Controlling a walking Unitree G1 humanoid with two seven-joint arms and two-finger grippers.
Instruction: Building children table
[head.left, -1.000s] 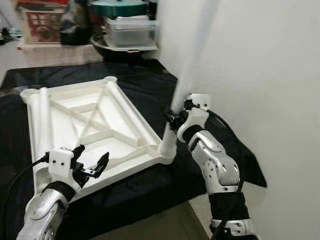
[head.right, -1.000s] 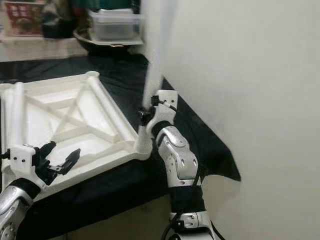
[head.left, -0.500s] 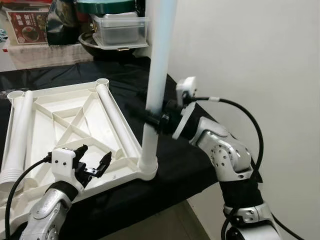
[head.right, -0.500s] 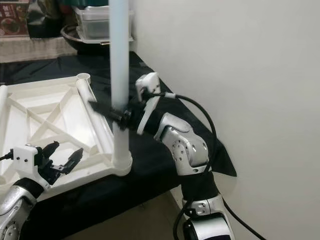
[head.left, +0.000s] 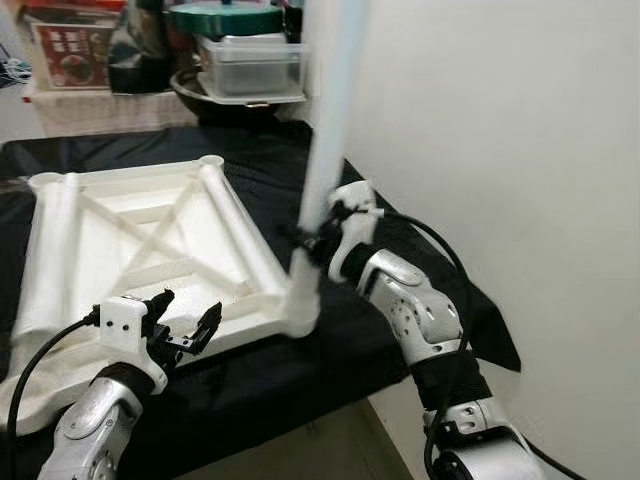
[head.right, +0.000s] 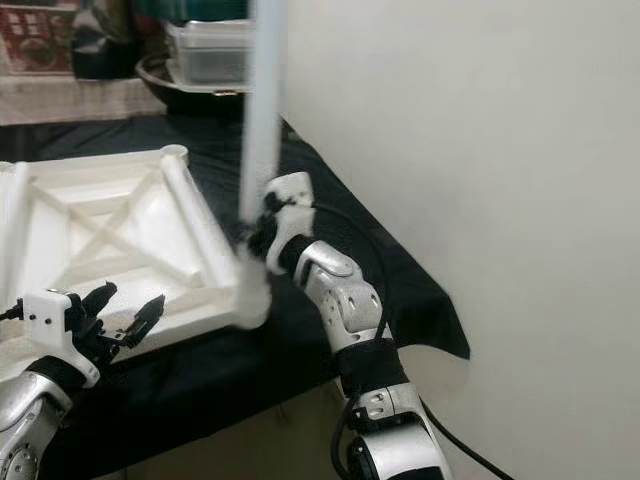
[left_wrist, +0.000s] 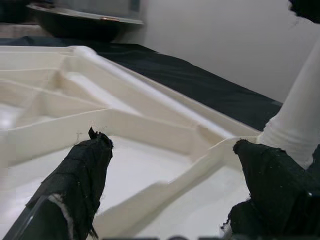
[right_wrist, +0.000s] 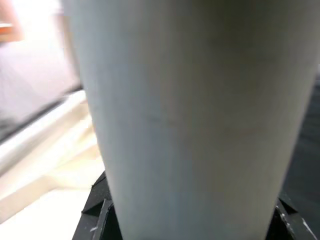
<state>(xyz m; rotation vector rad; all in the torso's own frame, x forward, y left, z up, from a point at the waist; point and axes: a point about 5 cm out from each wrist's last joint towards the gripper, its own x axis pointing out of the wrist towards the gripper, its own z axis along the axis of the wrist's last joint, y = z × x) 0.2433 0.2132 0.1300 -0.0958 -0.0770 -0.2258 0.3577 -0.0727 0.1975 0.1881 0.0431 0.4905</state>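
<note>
Clamped on a white table leg: right gripper, leg upright in near-right corner socket of upturned white tabletop on black-covered table. Spread and unloaded at near edge: left gripper. Seemingly one leg placed, others left.

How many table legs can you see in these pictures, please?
At least 3: one leg stands in the near right corner socket of the upturned tabletop, gripped by the right gripper. Others lie in the tabletop along its left and right sides.
</note>
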